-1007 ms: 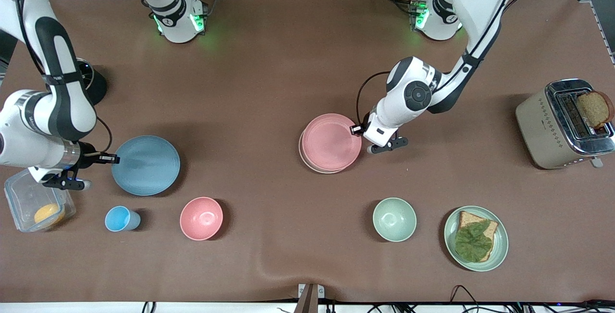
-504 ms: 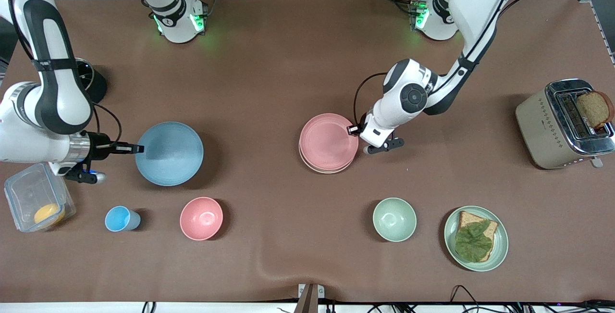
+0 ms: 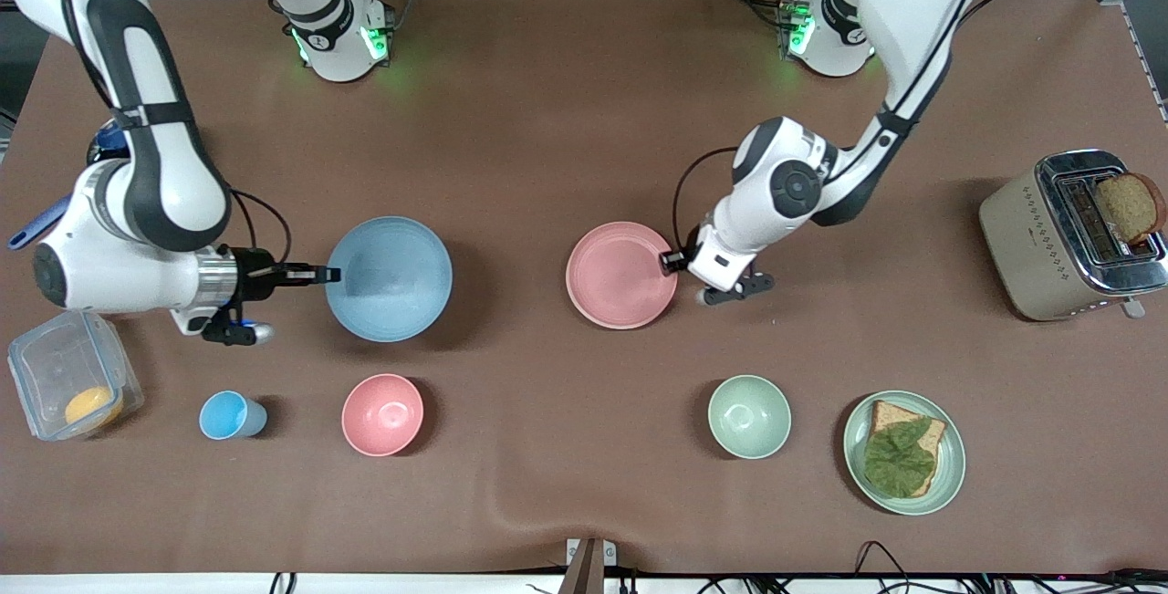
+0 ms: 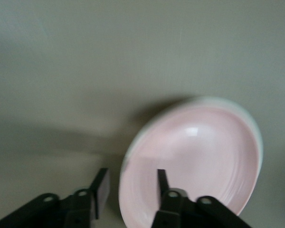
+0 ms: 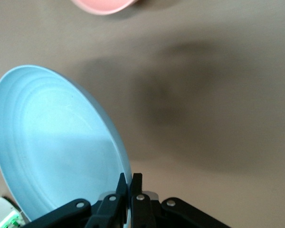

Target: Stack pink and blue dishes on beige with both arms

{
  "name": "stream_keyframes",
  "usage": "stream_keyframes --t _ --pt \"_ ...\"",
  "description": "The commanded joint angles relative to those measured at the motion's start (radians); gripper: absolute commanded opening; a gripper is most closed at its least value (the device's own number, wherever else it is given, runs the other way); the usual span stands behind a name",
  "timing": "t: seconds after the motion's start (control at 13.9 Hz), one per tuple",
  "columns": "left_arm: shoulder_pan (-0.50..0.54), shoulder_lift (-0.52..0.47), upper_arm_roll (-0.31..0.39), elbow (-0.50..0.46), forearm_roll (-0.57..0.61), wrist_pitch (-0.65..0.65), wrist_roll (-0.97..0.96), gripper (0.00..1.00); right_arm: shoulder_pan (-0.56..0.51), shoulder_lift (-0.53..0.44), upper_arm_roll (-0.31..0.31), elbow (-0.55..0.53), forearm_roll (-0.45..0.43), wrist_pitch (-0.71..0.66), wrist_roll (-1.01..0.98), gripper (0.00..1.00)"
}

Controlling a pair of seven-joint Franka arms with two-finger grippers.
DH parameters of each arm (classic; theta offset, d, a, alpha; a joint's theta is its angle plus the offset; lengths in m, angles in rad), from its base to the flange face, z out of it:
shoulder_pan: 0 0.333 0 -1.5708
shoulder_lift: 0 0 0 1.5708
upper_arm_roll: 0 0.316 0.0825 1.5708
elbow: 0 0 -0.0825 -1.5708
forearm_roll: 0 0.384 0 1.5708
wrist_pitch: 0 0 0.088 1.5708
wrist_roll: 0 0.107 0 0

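Aloft, blue plate (image 3: 390, 277) in right hand (image 3: 321, 275).

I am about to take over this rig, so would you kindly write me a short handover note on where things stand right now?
Right pincer: shut on the rim of the blue plate, carried above the table toward the middle.
Left pincer: open, fingers either side of the pink plate's rim.
Pink plate lies on the beige plate, of which only an edge shows in the left wrist view.
Done: pink is stacked on beige.
Left: draw the left pincer clear, bring the blue plate over, set it on the pink one, release.
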Motion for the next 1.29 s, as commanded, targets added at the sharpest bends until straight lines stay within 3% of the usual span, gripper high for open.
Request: stream_keyframes --t 0.0,0.22,0.43,0.79,1.22 --pt "0.116 -0.164 0.002 0.002 0.089 -0.064 0.017 1.00 0.071 -0.014 -0.006 -0.020 0.066 -0.005 0.001 0.00" --pt "0.246 -0.291 0.002 0.060 0.140 -0.266 0.138 1.00 0.192 0.001 -0.009 -0.026 0.103 0.044 0.045 0.00" --pt "0.363 -0.383 0.002 0.157 0.142 -0.536 0.361 1.00 0.379 0.009 -0.011 -0.045 0.101 0.209 0.237 0.00" --pt "0.395 -0.420 0.027 0.378 0.119 -0.840 0.473 1.00 0.530 0.082 -0.011 -0.037 0.101 0.398 0.381 0.00" --pt "0.098 -0.477 0.338 0.390 0.100 -0.900 0.536 1.00 0.631 0.178 -0.011 0.018 0.095 0.544 0.499 0.00"
